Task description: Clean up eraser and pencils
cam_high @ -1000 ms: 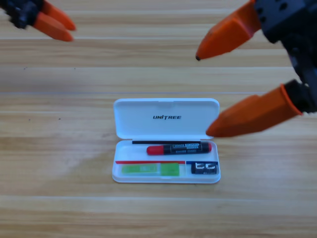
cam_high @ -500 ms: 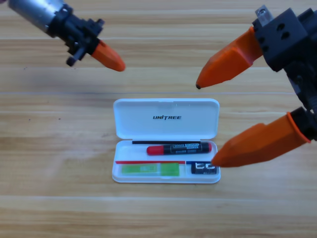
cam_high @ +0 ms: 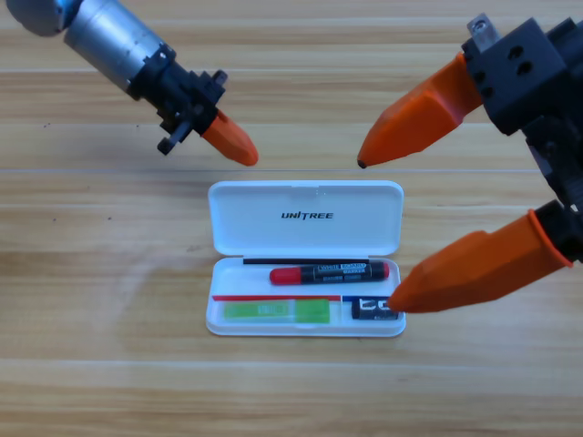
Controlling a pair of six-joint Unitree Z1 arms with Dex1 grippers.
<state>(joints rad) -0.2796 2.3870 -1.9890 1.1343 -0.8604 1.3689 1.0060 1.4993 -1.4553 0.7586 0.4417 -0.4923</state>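
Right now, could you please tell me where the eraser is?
The eraser lies in the lower right compartment of the open white case, right of the green pencil and below the black pencil.

White case, lid with dark lettering. Inside: black-barrelled pencil with white print and red end; light-green pencil, paler toward its left; eraser dark with bold white markings. Left gripper: orange jaws on black body, arm behind it grey metal. Right gripper: orange jaws with dark tips, black body. Table: light wood, lengthwise grain in paler and browner bands.
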